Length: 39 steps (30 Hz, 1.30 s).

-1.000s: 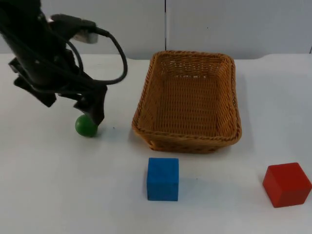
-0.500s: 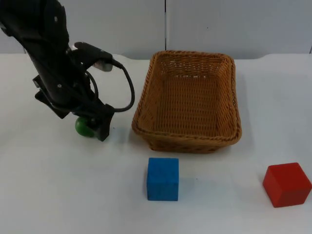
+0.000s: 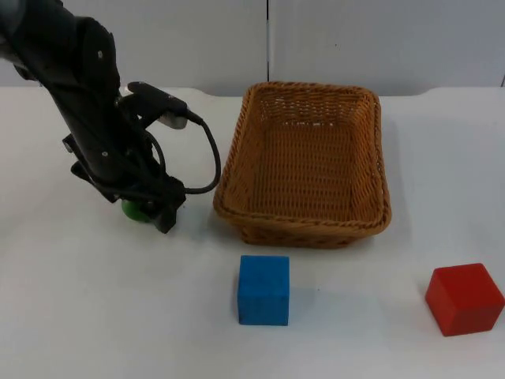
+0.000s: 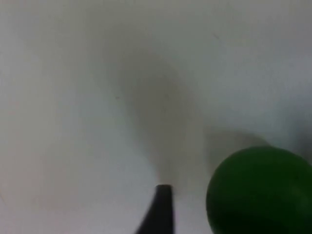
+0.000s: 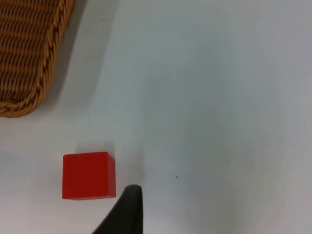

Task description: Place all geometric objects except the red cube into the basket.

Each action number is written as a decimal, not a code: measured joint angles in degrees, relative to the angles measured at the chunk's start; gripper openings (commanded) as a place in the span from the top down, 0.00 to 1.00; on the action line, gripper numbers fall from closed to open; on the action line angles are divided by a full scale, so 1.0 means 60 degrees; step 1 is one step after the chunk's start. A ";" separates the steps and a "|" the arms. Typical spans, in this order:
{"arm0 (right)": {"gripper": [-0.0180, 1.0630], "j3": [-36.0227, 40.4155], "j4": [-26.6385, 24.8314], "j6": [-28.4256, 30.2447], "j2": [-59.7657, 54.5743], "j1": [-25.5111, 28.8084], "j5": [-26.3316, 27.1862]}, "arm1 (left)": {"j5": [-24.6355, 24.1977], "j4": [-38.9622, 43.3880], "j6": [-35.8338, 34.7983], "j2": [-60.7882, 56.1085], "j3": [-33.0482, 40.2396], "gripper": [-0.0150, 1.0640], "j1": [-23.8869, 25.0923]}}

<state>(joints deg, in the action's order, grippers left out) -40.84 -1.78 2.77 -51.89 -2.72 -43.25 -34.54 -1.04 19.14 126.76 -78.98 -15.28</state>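
White surface (image 3: 79, 316) runs back to a grey partition wall (image 3: 379, 39).

Wicker basket (image 3: 304, 229), rectangular, sits mid-surface toward the wall; nothing inside it, woven floor bare. One of its corners is also seen from the right wrist cam (image 5: 29, 58).

Left arm reaches in from the upper left, w/ the left end effector (image 3: 150, 209) down at the surface, just left of the basket's near-left corner, right over the green ball (image 3: 136, 211). Ball mostly hidden under the fingers in the top view; only a green sliver peeks out. Left wrist cam has the ball (image 4: 261, 192) close beside one black fingertip (image 4: 161, 209), a small gap between them. Can't tell how wide the fingers stand, or whether the other one touches the ball.

Blue cube (image 3: 263, 290) sits on the surface in front of the basket, apart from it. Red cube (image 3: 464, 299) lies well off to the right, near the front edge; right wrist cam shows it (image 5: 88, 175) just beside a fingertip (image 5: 127, 209) of the right end effector. Finger spread there: can't tell.
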 measured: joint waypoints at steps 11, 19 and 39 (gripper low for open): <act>0.01 0.0000 0.0000 0.0000 0.0000 0.0000 0.0017 | -0.0618 0.0173 -0.0282 -0.0387 0.0000 0.99 0.0000; 0.01 0.0000 0.0000 0.0000 0.0000 0.0000 0.0017 | -0.1356 0.0111 -0.0873 -0.2757 -0.0004 0.99 -0.0169; 0.01 0.0022 0.0000 0.0000 0.0000 0.0000 0.0058 | -0.2486 -0.0141 -0.0891 -0.0804 -0.3448 0.99 -0.2793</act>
<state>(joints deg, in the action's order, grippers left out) -40.70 -1.78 2.77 -51.89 -2.72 -42.90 -49.46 -1.88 13.79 121.94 -99.67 -32.03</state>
